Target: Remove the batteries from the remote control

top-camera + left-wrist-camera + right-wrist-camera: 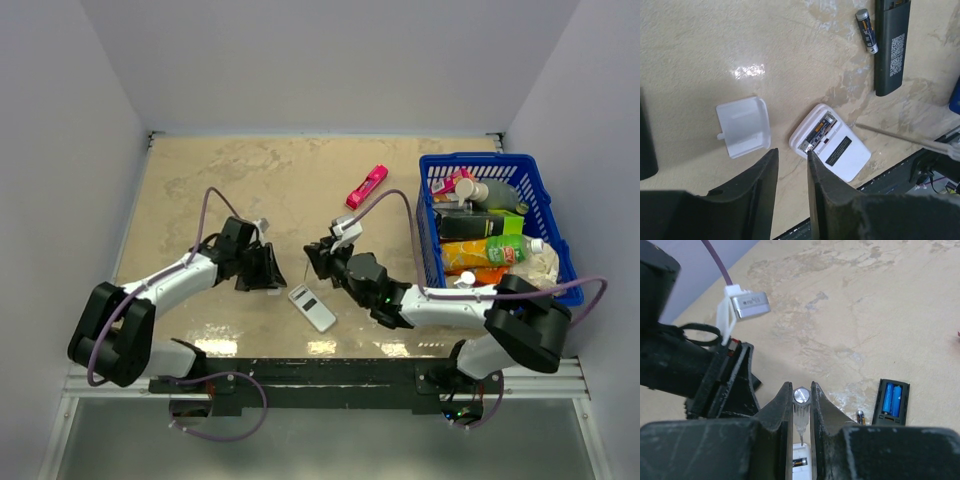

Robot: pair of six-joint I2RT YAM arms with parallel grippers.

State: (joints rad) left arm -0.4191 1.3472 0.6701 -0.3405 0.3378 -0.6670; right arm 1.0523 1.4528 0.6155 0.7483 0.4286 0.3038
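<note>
A white remote control [845,152] [312,307] lies face down with its compartment open and one of the batteries [820,131] still inside. Its white cover [743,126] lies apart to the left. My left gripper [791,152] [272,270] hovers open and empty just left of the remote's far end. A loose battery [866,31] [860,416] lies beside a black remote [892,45] [892,400], which holds two blue batteries [892,399]. My right gripper [801,387] [315,258] is shut on a clear-handled screwdriver [801,396], its tip pointing down at the white remote [801,460].
A blue basket [545,190] full of bottles and packets stands at the right. A pink packet [367,186] lies on the table behind the arms. The screwdriver's shaft [905,140] crosses the table to the right of the white remote. Walls close the table's left, back and right.
</note>
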